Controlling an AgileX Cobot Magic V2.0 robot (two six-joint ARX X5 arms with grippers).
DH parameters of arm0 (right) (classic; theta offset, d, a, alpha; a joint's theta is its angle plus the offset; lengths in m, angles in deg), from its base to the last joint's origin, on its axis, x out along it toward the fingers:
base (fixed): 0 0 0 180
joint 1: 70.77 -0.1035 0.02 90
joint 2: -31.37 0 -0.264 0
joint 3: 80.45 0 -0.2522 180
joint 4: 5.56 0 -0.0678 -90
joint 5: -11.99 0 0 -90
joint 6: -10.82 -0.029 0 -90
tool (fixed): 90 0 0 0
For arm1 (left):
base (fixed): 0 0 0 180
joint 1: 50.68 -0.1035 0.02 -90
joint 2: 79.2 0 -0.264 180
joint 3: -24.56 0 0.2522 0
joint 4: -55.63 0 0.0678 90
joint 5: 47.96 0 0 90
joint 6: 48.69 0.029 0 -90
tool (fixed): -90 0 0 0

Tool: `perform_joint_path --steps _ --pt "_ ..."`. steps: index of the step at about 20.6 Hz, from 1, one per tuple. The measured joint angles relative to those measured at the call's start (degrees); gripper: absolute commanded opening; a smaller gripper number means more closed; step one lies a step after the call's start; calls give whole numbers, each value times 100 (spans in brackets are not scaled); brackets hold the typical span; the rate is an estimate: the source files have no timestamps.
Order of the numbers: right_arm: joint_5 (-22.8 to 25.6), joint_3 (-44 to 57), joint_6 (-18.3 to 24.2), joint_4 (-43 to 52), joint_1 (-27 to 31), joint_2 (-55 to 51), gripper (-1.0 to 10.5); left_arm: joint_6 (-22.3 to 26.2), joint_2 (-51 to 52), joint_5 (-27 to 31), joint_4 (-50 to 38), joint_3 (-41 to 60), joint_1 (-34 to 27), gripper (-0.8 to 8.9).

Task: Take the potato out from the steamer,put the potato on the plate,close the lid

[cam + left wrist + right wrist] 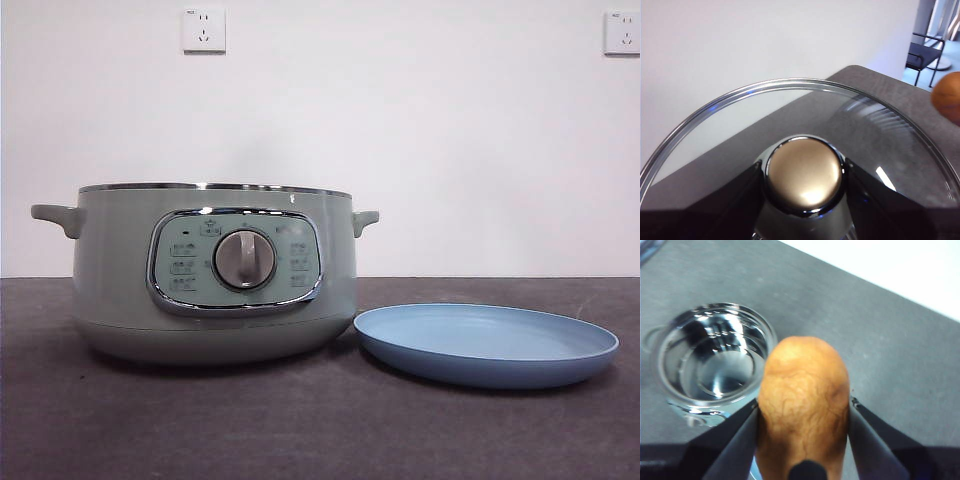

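- The right hand (804, 415), high above the counter (900, 355), has its jaws closed against both sides of the potato (804, 395), which hangs clear of the steamer (215, 275).
- Seen from that wrist, the open steamer lies well below and off to one side, its shiny bowl bare.
- The left hand (804, 175) is clamped on the knob (804, 175) of the glass lid (740, 130), holding it in the air; the potato shows as an orange blur at the edge of that view.
- Neither hand appears in the front view, where the steamer stands lidless, with the blue plate (487, 345) just beside it holding nothing.
- Progress: the potato is out, so step one looks done; placing it on the plate and closing the lid remain.
- Next, the right hand would likely need to carry the potato over the plate and lower it.
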Motion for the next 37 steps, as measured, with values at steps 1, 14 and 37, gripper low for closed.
perform_joint_path --steps 1,14,37 --pt "0 103 -24 0 52 66 -8 0 -9 -46 0 0 0 -8" --pt "-450 3300 -133 1257 509 841 -8 0 -11 -101 101 0 0 -8" --pt "-452 5049 -479 3276 573 1967 597 0 -11 -98 426 0 0 -8"
